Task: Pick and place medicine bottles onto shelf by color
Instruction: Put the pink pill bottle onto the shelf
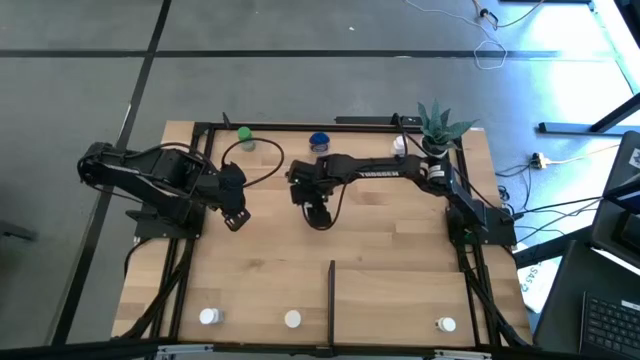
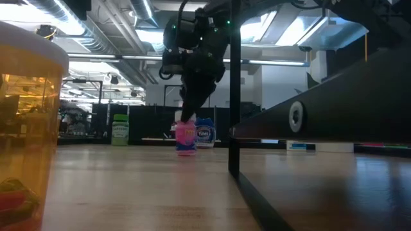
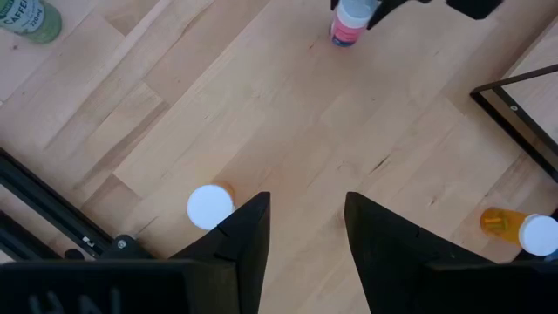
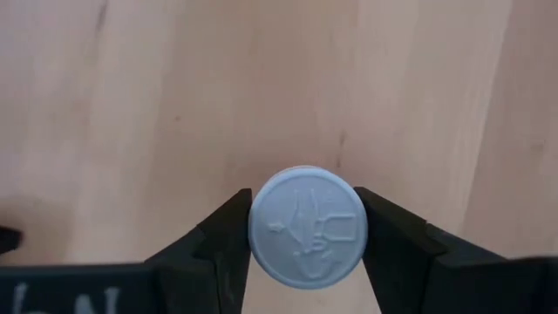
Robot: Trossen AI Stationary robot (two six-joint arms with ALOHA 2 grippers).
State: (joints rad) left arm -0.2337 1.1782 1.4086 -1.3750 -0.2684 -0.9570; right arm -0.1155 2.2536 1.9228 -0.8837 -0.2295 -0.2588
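A pink medicine bottle [image 2: 186,139] with a white cap [image 4: 307,227] stands mid-table, and my right gripper [image 1: 318,214] is shut on it from above. My left gripper [image 1: 236,216] hangs open above the table's left part with nothing between its fingers [image 3: 305,228]. A green bottle [image 1: 243,138], a blue bottle [image 1: 319,141] and a white one [image 1: 398,147] stand along the far edge. Three white-capped bottles [image 1: 208,317] [image 1: 292,319] [image 1: 446,324] stand at the near edge, only the right one on the raised wood shelf [image 1: 400,290], the other two on the table top left of a black divider bar [image 1: 331,288]. My right gripper pinches the pink bottle's white cap [image 4: 261,228] between its two fingers, one on each side of the round rim. The fingers slant steeply down from above. The bottle is upright below them, its base [image 2: 186,153] at the table surface.
A potted green plant [image 1: 438,125] stands at the far right corner. Black frame rails [image 1: 190,250] run along both sides of the table, and cables trail off its right side. One orange bottle [image 2: 26,128] stands very close to the low camera.
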